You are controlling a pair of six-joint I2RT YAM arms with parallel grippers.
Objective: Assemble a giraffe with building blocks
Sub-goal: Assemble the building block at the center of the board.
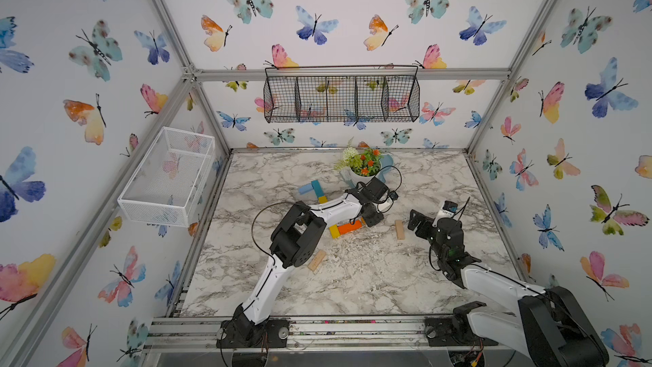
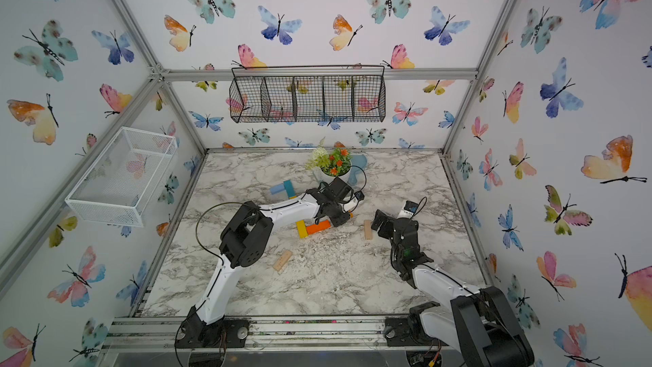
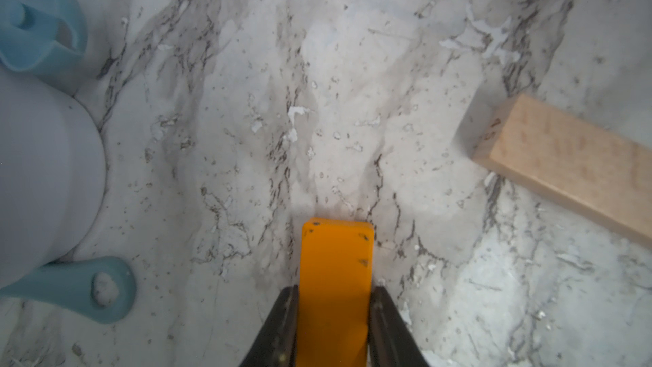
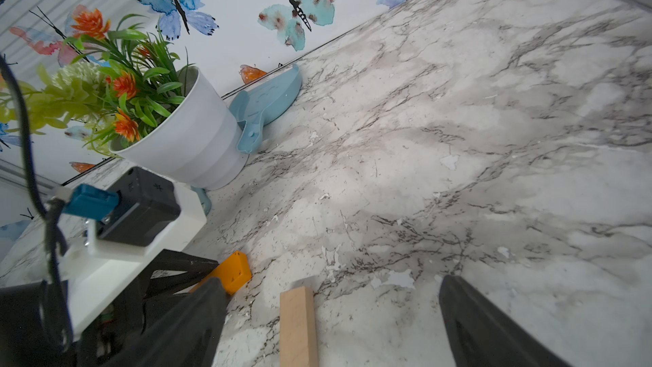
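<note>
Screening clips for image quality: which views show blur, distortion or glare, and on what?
In both top views, wide-angle perspective splays the frame posts outward; light is even, no glare. In the left wrist view, the white pot and blue scoop are blurred, the orange block in the left gripper sharper. In the right wrist view, the open right gripper looks dark and soft.

You are looking at a marble-patterned table (image 1: 352, 287) enclosed by butterfly-papered walls (image 1: 352, 12). Near its far edge stands a white pot (image 1: 358, 176) of green leaves and orange flowers. A light-blue scoop (image 4: 270, 100) lies just behind the pot, touching it. A teal handle (image 3: 84, 285) with a hole at its end pokes out beside the pot. A black wire basket (image 1: 341, 98) hangs on the wall above the pot. A white mesh basket (image 1: 165, 178) hangs on a side wall, well apart from the pot.
</note>
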